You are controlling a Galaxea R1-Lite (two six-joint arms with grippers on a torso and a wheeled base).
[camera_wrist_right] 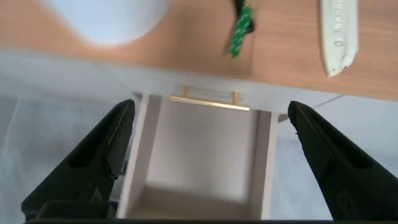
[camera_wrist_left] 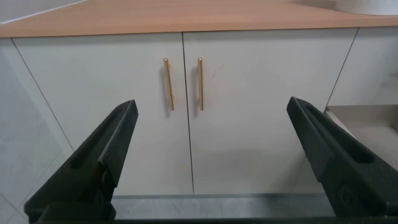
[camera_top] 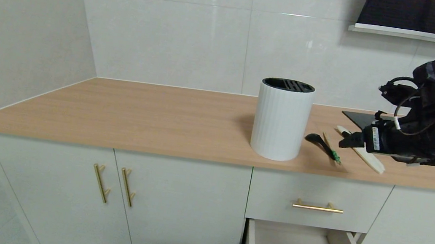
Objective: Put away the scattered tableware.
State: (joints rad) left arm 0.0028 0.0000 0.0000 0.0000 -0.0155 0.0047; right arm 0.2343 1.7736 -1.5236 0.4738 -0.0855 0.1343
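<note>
Right gripper [camera_top: 350, 140] spread wide and empty, near the cream spatula [camera_top: 362, 154], which lies on the counter [camera_top: 158, 118] beside the black spoon [camera_top: 322, 144], right of the white holder [camera_top: 281, 120]. Judged light, stiff, flat, slippery; I would pinch mid-handle. Wrist view places the open drawer [camera_wrist_right: 199, 162] beneath my jaws; head view adds the holder's slotted top.

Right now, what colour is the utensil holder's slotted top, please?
Slotted top: black, clearest in head view.
</note>
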